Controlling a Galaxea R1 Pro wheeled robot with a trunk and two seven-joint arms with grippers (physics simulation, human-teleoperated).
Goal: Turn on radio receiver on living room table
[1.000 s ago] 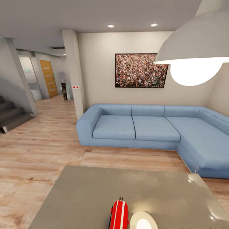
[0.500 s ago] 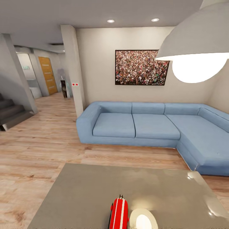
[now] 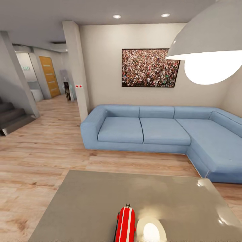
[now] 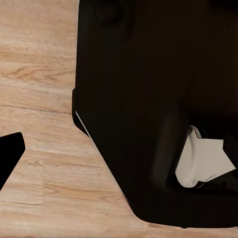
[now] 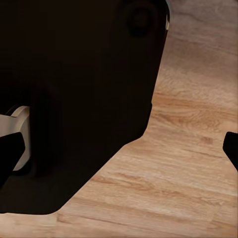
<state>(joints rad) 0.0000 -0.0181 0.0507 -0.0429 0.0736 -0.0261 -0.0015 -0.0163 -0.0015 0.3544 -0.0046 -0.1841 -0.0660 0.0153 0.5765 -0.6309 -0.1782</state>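
Radio receiver (image 3: 125,224) upright on table (image 3: 94,201) near edge, blue sofa (image 3: 161,132) beyond, hand states unclear

Large black robot body (image 4: 144,99) over light wood floor (image 4: 39,74). A white part (image 4: 201,161) sits against the black mass. One dark finger tip (image 4: 9,153) shows at the frame edge.

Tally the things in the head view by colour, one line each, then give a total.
Red: 1, the radio receiver
Blue: 1, the sofa
Grey-beige: 1, the table
White: 1, the hanging lamp
Orange: 1, the door
Total: 5
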